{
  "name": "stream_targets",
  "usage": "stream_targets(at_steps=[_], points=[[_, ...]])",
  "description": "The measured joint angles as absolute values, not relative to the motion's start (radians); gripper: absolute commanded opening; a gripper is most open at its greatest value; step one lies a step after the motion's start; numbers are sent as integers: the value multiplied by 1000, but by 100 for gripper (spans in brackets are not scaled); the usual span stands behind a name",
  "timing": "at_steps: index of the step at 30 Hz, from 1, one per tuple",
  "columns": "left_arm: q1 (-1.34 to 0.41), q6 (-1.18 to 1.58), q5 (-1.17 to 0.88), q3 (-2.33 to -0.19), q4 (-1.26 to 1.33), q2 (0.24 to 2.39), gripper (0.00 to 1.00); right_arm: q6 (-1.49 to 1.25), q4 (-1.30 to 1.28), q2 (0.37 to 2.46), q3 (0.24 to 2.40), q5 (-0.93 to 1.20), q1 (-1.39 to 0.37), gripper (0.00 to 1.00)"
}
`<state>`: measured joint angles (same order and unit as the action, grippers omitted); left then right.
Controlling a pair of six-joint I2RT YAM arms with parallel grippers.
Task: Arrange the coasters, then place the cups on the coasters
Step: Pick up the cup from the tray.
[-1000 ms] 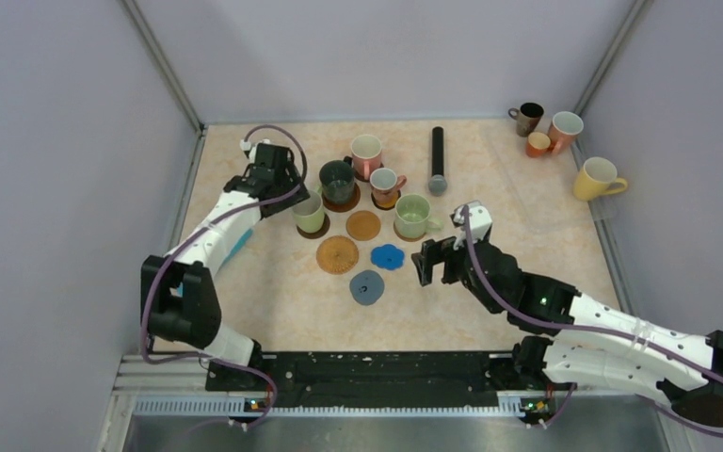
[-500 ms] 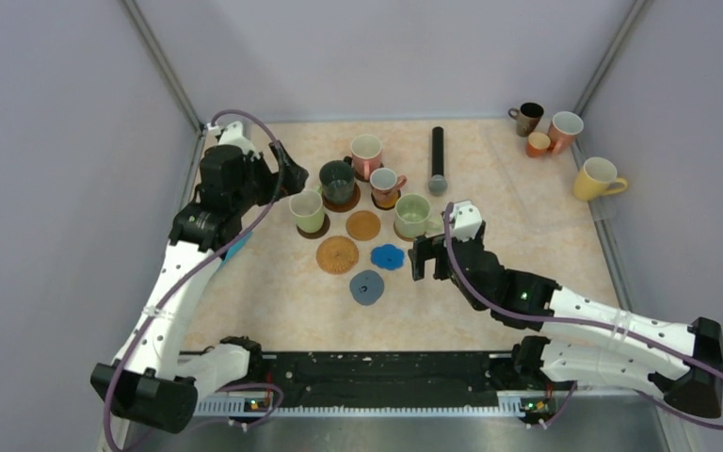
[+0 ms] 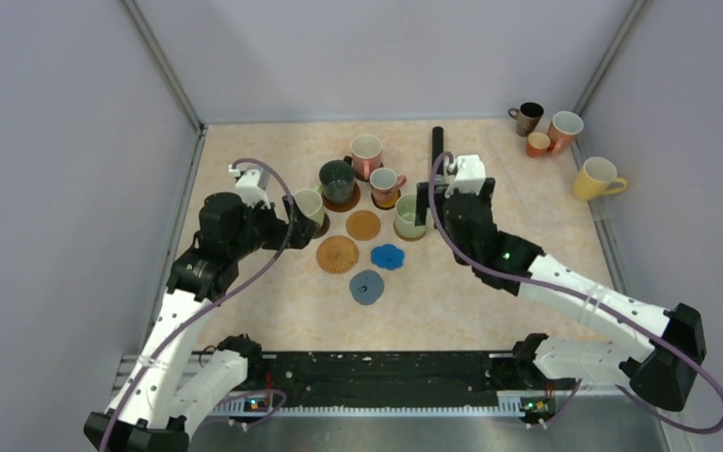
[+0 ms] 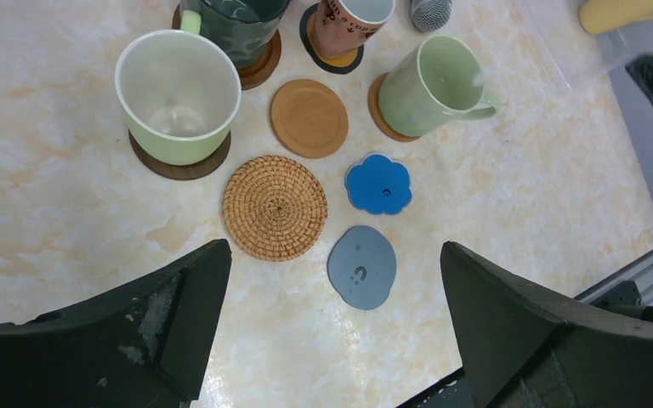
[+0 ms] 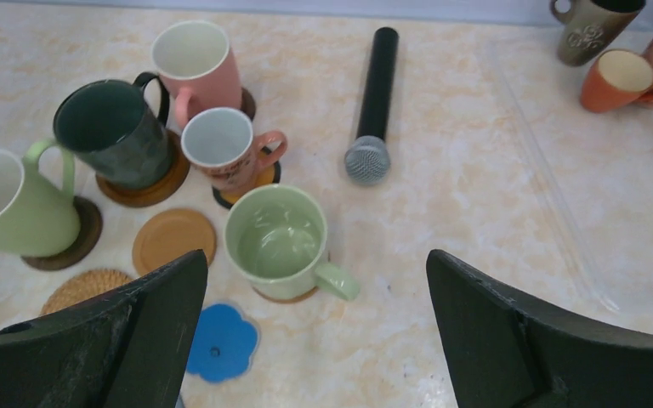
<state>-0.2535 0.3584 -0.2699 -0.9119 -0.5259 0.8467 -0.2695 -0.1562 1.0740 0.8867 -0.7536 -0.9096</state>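
Five cups stand on coasters in a cluster: a pale green cup point(image 4: 177, 93), a dark green cup point(image 5: 115, 129), a tall pink cup point(image 5: 194, 59), a small pink cup point(image 5: 221, 144) and a second pale green cup point(image 5: 276, 240). Four coasters lie bare: a tan disc point(image 4: 309, 117), a woven one point(image 4: 275, 206), a blue flower point(image 4: 377, 184) and a grey-blue one point(image 4: 361, 267). My left gripper point(image 4: 333, 248) hangs open and empty above them, beside the left green cup point(image 3: 309, 207). My right gripper point(image 5: 315, 255), also open and empty, hovers over the second green cup point(image 3: 409, 217).
A black microphone with a grey tip point(image 5: 375, 98) lies at the back right of the cluster. At the far right stand a dark brown cup point(image 3: 528, 117), a small orange cup point(image 3: 538, 143), a pink cup point(image 3: 565, 127) and a yellow cup point(image 3: 597, 178), by a clear plastic sheet point(image 5: 553, 195).
The left arm drew back toward the near side from the cluster's far left, and its jaws widened. The right gripper moved away from me to above the second green cup.
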Motion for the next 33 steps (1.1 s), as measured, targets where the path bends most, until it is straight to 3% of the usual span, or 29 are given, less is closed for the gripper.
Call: stream_targets(at_steps=[10, 24, 33], points=[[-307, 336, -228, -815, -513, 690, 99, -188, -113, 1271, 969, -687, -674, 94], [-366, 329, -88, -811, -544, 651, 99, -70, -130, 1654, 1345, -632, -276, 60], [-432, 310, -15, -811, -551, 644, 99, -76, -161, 1764, 1410, -769, -83, 56]])
